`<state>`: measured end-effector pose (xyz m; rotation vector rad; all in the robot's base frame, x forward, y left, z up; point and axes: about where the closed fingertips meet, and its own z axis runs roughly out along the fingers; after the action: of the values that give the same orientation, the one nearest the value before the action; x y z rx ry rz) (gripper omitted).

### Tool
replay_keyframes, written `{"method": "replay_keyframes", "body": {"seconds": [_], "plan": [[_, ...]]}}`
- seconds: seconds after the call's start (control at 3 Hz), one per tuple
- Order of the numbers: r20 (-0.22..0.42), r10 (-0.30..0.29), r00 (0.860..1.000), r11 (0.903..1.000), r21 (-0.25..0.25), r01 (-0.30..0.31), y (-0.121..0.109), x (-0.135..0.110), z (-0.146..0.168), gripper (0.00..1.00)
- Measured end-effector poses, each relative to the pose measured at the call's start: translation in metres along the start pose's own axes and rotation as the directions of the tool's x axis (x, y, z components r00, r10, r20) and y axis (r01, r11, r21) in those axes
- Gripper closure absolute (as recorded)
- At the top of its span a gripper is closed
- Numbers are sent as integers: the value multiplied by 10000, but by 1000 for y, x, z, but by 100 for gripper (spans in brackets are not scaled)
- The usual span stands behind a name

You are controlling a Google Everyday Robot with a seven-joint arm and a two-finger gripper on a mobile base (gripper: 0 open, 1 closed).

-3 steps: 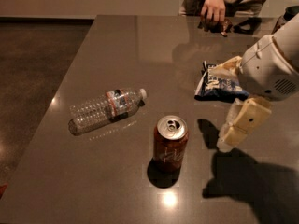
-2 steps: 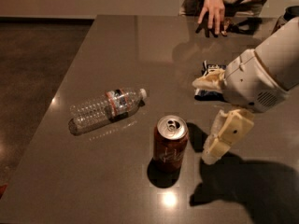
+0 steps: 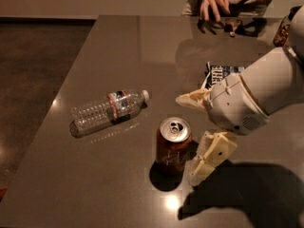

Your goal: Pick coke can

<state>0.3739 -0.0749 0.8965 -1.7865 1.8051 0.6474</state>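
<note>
The coke can [image 3: 173, 147] is a red can with a silver top and pull tab. It stands upright on the dark table [image 3: 118, 42], near the front. My gripper [image 3: 187, 137] is open and empty, just to the right of the can. One cream finger [image 3: 192, 100] points left behind the can. The other finger [image 3: 210, 156] hangs down beside the can's right side. I cannot tell whether it touches the can. The white arm housing fills the right side.
A clear plastic water bottle [image 3: 108, 110] lies on its side left of the can. A blue snack bag [image 3: 222, 73] lies behind my arm. A person's hand [image 3: 213, 1] rests at the far edge, next to small dark objects [image 3: 247, 26].
My arm and gripper have moved left and closer to the can. The can and bottle have not moved. The person's hand at the far edge has shifted.
</note>
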Motion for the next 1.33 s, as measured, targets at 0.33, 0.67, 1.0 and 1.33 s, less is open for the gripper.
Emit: {"method": "replay_keyframes", "body": {"seconds": [0.33, 0.67, 1.0, 1.33], "plan": [[334, -115, 9994, 9999, 61, 113, 3, -7, 11, 0], [450, -124, 9989, 9998, 152, 117, 3, -15, 14, 17], [563, 60, 9984, 9998, 198, -71, 6, -26, 15, 48], [666, 197, 9976, 9996, 188, -210, 7, -33, 15, 72]]}}
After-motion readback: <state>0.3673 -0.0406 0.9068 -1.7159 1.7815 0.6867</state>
